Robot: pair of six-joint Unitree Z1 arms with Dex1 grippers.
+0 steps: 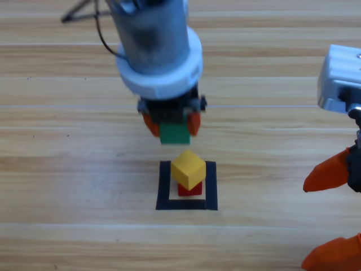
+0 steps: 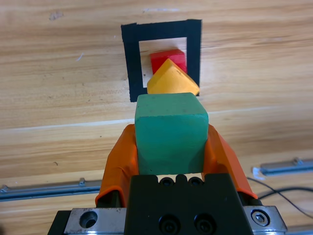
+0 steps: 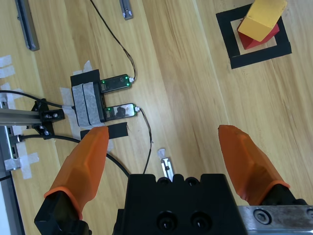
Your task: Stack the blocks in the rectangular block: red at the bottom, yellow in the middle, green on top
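Inside the black tape rectangle (image 1: 164,186) the red cube (image 1: 190,189) sits flat, and the yellow cube (image 1: 188,168) rests on it, turned diagonally. Both also show in the left wrist view as red cube (image 2: 168,59) and yellow cube (image 2: 172,81), inside the tape rectangle (image 2: 129,63), and in the right wrist view as the yellow cube (image 3: 262,18) on the red cube (image 3: 259,38). My left gripper (image 1: 171,125) is shut on the green cube (image 1: 174,133), just behind the stack and above the table. The green cube (image 2: 171,132) fills the gap between the orange jaws. My right gripper (image 1: 333,209) waits open at the right edge.
Small electronic boards (image 3: 116,82) taped down with cables, and metal rails (image 3: 25,24), lie on the table in the right wrist view. A rail (image 2: 41,188) also runs behind the left gripper.
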